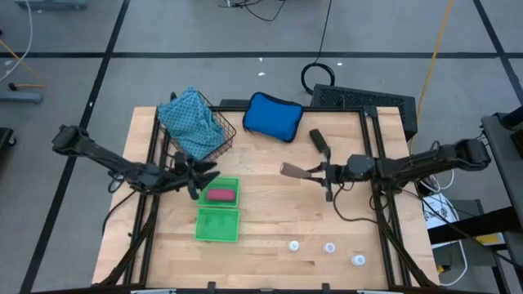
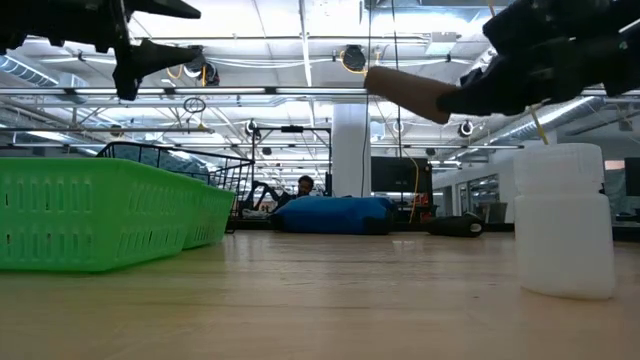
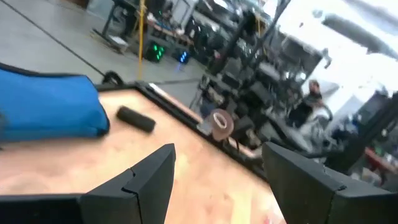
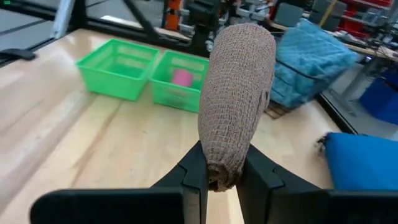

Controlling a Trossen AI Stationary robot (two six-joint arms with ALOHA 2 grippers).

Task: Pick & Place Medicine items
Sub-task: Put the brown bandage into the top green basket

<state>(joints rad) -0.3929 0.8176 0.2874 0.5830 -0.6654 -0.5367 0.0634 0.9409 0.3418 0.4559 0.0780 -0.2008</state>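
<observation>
My right gripper (image 1: 320, 171) hovers over the table's middle right, shut on the brown oblong piece (image 1: 292, 170). The black piece (image 1: 319, 140) lies flat on the table just beyond it. The pink piece (image 1: 219, 195) lies in the far green basket (image 1: 230, 184). Three tiny white bottles (image 1: 329, 247) stand upright near the table's near edge; one bottle (image 2: 558, 220) looms large in the low view. My left gripper (image 1: 196, 175) is open, in the air at the far basket's left end, holding nothing. My right gripper pinches the brown piece by its near end (image 4: 219, 173) between its two fingers (image 4: 194, 169). It comes level from the table's right side, and the piece sticks out ahead in line with the fingers. The piece (image 2: 405, 92) is lifted clear of the table.
A second green basket (image 1: 217, 224) adjoins the first on its near side. A black wire basket (image 1: 221, 139) holding a light-blue cloth (image 1: 189, 121) stands at the far left, and a padded blue pouch (image 1: 272, 116) lies at far centre. Bare wood stretches between the baskets and the bottles.
</observation>
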